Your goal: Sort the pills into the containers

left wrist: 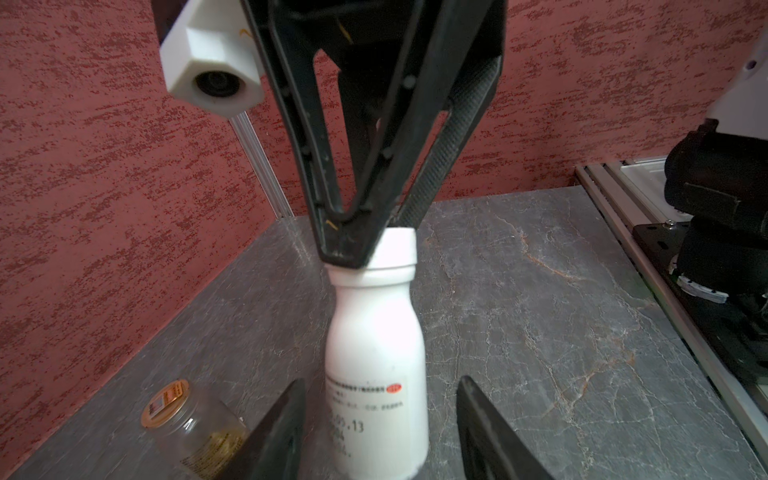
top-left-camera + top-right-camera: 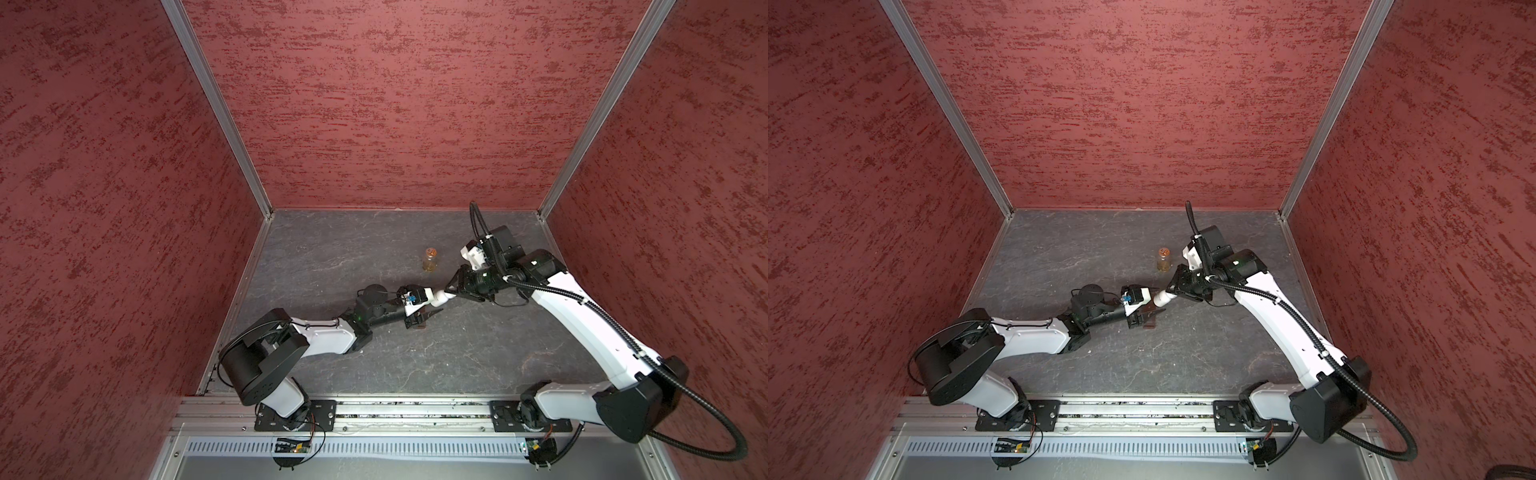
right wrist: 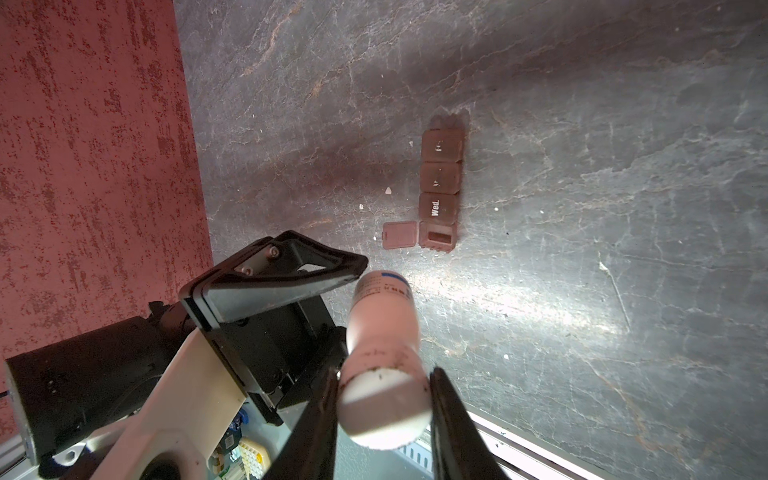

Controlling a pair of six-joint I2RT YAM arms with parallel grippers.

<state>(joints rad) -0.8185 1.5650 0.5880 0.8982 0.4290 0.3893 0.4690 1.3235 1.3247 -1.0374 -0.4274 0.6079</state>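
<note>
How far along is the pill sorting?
Done: one lid on the containers stands open, that compartment looks empty. In hand: right gripper grips the white bottle by its cap; left gripper open around its body. Left: uncapping, every pill; the amber bottle stands capped.

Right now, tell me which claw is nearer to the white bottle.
Right. The right claw is clamped on the cap of the white bottle, touching it. The left claw straddles the bottle's body, its fingers on either side with gaps, not touching.
</note>
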